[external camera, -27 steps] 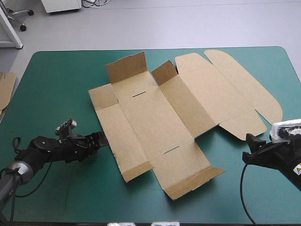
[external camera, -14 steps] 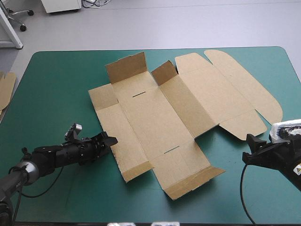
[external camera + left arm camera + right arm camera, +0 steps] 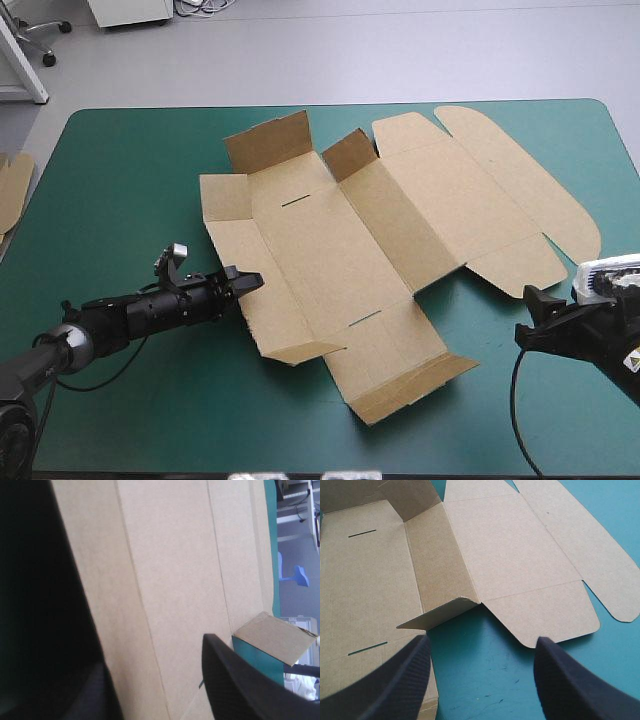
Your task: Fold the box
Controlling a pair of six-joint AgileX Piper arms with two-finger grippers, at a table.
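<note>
Sprawling brown box (image 3: 330, 250) on teal-green cover (image 3: 130, 180)

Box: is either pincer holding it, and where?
Neither grips it. The left pincer, open, meets the left flap of the box; the right pincer, open, is apart.

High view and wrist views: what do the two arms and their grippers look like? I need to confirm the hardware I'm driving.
Both arms are black. The left arm is slim and tubular, with a silver-grey ring at a joint near its base. The right arm looks bulkier and carries a small pale label. The left gripper and right gripper each have two short, tapering, blunt-tipped black fingers.
</note>
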